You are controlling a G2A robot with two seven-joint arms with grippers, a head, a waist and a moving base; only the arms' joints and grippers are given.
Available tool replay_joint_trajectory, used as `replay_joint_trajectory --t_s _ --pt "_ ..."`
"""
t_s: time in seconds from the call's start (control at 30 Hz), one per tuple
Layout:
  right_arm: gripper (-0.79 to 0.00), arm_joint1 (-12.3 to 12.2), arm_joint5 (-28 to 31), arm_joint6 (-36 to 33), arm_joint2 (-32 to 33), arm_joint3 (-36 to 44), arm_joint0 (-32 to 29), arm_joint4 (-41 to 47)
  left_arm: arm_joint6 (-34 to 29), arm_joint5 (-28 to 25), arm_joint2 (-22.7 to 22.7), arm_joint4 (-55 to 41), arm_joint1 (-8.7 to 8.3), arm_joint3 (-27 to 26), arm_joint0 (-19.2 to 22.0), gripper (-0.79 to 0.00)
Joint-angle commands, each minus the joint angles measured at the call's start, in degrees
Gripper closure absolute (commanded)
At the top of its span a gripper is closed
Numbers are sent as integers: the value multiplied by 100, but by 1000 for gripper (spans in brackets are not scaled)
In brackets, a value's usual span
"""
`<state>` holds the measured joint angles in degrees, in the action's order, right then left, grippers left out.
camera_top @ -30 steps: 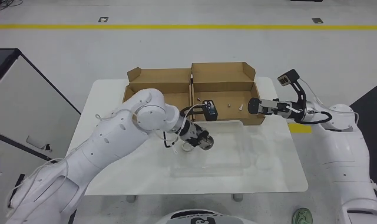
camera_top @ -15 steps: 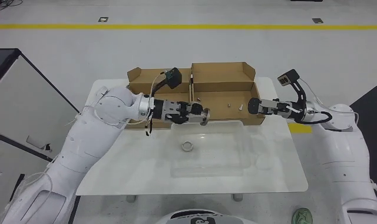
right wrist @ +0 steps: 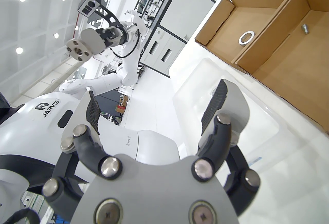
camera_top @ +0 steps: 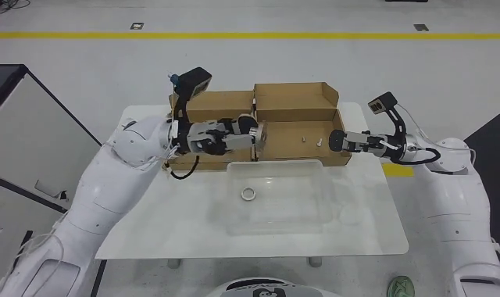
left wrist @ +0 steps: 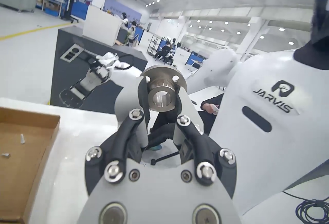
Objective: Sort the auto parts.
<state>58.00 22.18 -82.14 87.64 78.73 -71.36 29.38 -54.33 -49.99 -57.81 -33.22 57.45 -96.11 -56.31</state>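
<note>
Left gripper (camera_top: 255, 134) pinches the flanged bushing (left wrist: 161, 89) above the wall between two cardboard boxes (camera_top: 297, 101), bore axis level, flange facing right; right gripper (right wrist: 156, 92) hangs spread. Right wrist view shows a washer (right wrist: 246, 37) in the left box (right wrist: 259, 17), arm-covered from above.

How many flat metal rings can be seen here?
2. The first ring lies in the clear tray; the second ring lies in the cardboard box below the left arm. More may be hidden there.
</note>
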Motion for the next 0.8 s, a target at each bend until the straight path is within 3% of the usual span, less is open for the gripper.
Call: replay_joint_trajectory --t_s 0.0,0.47,0.77 --pt "-785 0 0 0 0 0 0 0 104 -102 55 -294 -47 -131 45 0" --pt "-785 0 0 0 0 0 0 0 629 -629 557 -1663 -364 -958 343 0" --pt "-785 0 0 0 0 0 0 0 801 -801 771 -1705 -519 -862 513 0"
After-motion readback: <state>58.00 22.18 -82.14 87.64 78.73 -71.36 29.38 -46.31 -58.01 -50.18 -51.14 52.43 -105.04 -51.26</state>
